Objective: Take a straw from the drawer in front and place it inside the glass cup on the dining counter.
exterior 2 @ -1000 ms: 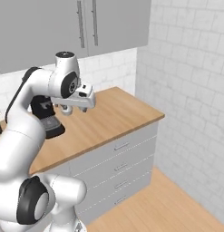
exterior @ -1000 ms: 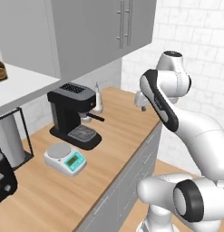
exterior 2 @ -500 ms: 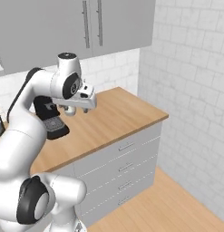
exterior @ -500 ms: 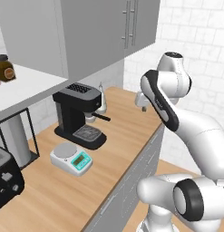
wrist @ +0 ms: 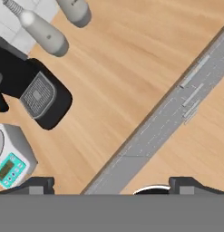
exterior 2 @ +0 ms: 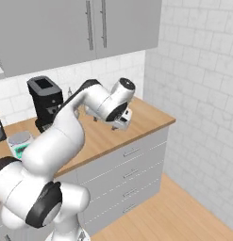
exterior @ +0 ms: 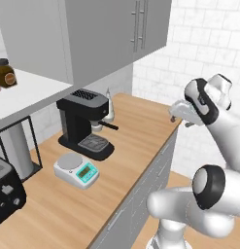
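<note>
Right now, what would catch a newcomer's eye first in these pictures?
The white arm's end effector hangs above the light-wood worktop near its end. A black coffee machine stands by the wall, with a small white kitchen scale in front, over closed light-grey drawers.

Looking straight down on wood worktop (wrist: 118, 68). Black coffee machine (wrist: 34, 90) at left, white kitchen scale (wrist: 11, 163) just below it, near left edge. Grey drawer fronts (wrist: 170, 115) with slim bar handles run diagonally; wood floor (wrist: 195, 149) beyond. Dark fingers (wrist: 188, 183) at bottom, well apart.
</note>
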Controlling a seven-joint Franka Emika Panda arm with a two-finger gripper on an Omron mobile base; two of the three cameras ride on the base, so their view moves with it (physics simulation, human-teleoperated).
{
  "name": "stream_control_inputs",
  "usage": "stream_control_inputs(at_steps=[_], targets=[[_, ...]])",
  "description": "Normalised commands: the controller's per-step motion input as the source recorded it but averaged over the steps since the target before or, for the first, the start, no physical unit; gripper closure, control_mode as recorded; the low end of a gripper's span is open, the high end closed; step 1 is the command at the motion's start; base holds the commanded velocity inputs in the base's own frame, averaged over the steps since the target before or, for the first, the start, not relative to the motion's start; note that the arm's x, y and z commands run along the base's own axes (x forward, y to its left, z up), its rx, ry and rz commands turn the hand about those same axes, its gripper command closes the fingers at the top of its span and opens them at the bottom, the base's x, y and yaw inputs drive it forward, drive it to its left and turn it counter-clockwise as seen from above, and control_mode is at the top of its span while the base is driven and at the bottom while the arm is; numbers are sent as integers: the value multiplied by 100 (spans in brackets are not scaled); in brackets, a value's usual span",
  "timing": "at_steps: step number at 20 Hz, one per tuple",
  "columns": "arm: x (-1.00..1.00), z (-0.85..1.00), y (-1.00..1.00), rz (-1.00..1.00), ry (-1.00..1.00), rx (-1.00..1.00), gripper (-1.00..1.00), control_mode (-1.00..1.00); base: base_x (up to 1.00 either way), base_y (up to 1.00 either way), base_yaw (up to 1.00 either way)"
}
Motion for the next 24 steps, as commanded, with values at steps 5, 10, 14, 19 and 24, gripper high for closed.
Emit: stream_control_inputs(at_steps=[5, 10, 14, 19, 24], targets=[[23, -83, -100, 2, 0, 55, -100, -100, 0, 0, 0], [13, -65, -80, 1, -1, 40, -100, -100, 0, 0, 0], [0, 0, -4, 0, 1, 2, -100, -100, 0, 0, 0], [0, 0, 0, 0, 0, 0, -100, -100, 0, 0, 0], [0, -1, 0, 0, 0, 0, -100, -100, 0, 0, 0]])
